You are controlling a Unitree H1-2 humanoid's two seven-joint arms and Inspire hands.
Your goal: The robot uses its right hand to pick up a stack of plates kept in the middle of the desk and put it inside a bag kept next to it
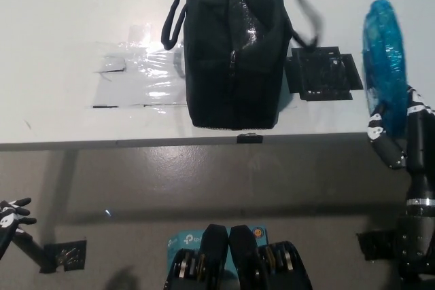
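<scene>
right hand [397, 134] was clamped on the lower rim of the blue plates [382, 59], held on edge over the desk's [61, 25] right edge, beside the bag [234, 45]. looked light, slippery, so a rim grip seemed touchy. left hand [10, 215] hung low, fingers apart.

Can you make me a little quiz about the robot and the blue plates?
1. True or false: the blue plates are already inside the black bag.
2. Which hand holds the plates? A. the white left hand B. the black right hand
3. Fill in: the plates are turned on their ____, not lying flat.

Key: 1 false, they are held up to the right of the bag. 2 B; the left hand rests low at the lower left. 3 edge.
</scene>
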